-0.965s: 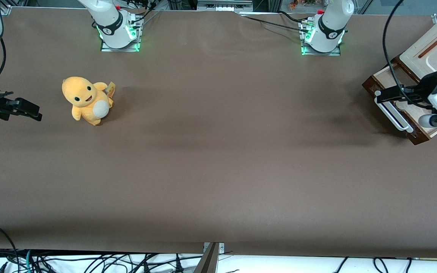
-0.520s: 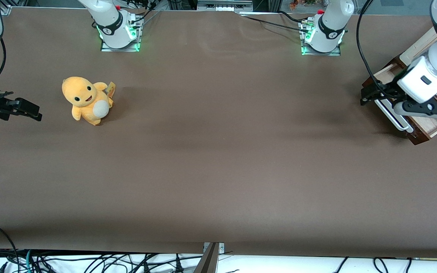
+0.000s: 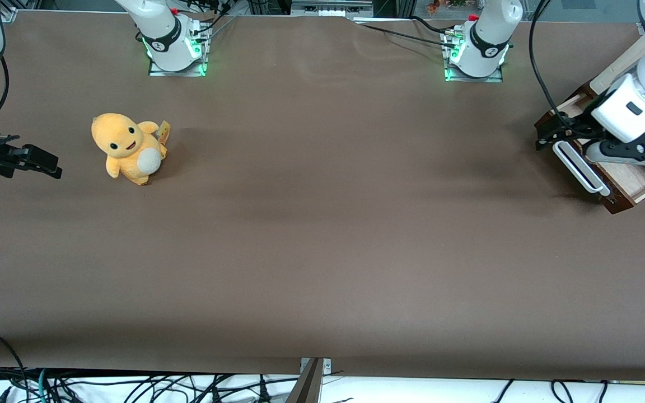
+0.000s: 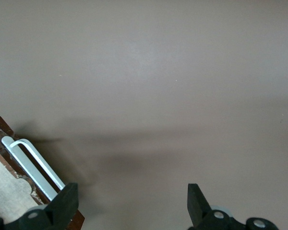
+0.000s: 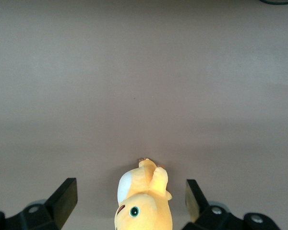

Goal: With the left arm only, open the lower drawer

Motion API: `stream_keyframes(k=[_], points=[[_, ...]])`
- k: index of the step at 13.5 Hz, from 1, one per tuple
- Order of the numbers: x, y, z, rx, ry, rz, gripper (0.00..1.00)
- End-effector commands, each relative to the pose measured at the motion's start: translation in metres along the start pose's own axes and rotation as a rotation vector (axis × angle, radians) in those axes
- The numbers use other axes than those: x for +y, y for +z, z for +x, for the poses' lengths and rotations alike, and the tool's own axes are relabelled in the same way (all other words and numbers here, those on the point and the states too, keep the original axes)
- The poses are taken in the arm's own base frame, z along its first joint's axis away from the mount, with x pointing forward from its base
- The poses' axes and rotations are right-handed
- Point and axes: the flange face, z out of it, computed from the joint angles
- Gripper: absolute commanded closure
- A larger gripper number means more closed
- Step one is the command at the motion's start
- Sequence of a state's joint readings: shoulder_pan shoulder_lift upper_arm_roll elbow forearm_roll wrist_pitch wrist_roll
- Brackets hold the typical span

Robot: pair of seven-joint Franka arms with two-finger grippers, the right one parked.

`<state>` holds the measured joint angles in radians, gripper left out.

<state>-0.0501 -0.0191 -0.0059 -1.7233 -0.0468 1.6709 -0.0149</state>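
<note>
My black two-finger end effector (image 3: 546,136) hangs released high above the upper end of the long white bar handle (image 3: 580,167). The shallow dark-brown wooden lower drawer (image 3: 633,187) sits at the working arm's end of the brown surface (image 3: 322,224), already out. Next: stay hovering here with the claw open.

no readable text, labels, brands or numbers on anything in view.

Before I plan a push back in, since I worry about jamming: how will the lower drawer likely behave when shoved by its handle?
The lower drawer looks like rigid wood, so it should slide rather than flex. Its white bar handle is long; pushing near one end, where the open claw hovers high above, might skew it. It appears shallow and empty where visible, so probably light.
</note>
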Motion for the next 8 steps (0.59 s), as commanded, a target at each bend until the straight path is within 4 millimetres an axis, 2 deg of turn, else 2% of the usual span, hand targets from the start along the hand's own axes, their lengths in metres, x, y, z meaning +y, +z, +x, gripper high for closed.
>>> stream_keyframes(k=[1, 8], points=[[0.0015, -0.0003, -0.0062, 0.004, 0.033, 0.020, 0.00], [0.0085, -0.0048, -0.0032, -0.006, 0.038, 0.023, 0.00]])
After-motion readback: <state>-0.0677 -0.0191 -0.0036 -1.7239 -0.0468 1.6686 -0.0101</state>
